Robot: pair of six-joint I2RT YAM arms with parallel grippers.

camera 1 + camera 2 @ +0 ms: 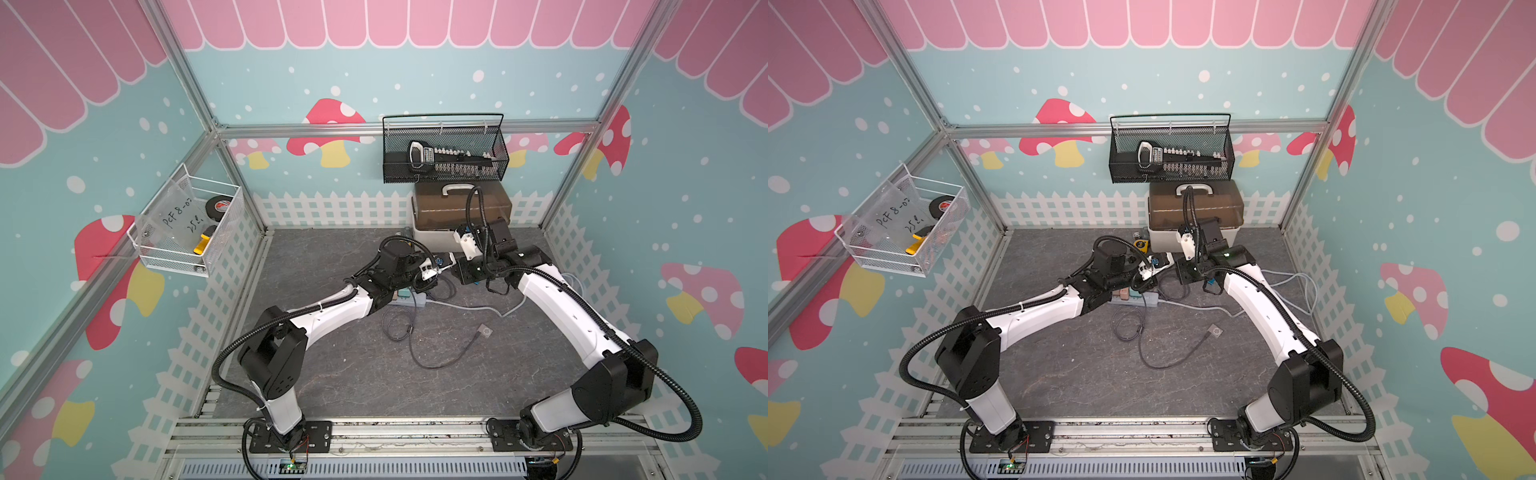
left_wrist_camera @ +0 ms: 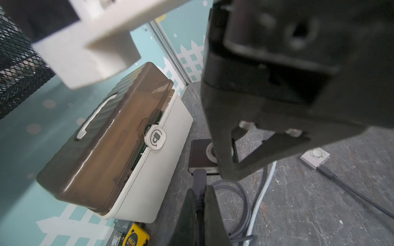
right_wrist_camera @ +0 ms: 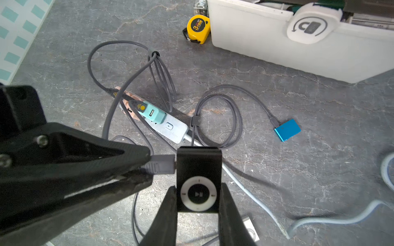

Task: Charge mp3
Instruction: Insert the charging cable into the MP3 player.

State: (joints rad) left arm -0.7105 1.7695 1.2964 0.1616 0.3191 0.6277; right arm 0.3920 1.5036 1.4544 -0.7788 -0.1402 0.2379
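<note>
A black mp3 (image 3: 198,181) with a white control ring hangs above the floor, and my right gripper (image 3: 198,191) is shut on its two sides. My left gripper (image 3: 147,168) is shut on the grey cable plug (image 3: 162,164). The plug's tip meets the player's side edge; how deep it sits I cannot tell. In the left wrist view the plug (image 2: 199,176) sticks out of my left gripper (image 2: 200,191) toward the mp3 (image 2: 200,153). In both top views the two grippers meet in front of the toolbox, left (image 1: 432,271) and right (image 1: 455,266).
A grey power strip (image 3: 172,127) with a teal charger (image 3: 152,114) and looped grey cables lies below. A blue player (image 3: 287,130) and a silver player (image 1: 484,331) lie on the floor, each on a cable. Toolbox (image 1: 461,208), yellow tape measure (image 3: 198,27), black mesh basket (image 1: 444,149), white wire basket (image 1: 187,224).
</note>
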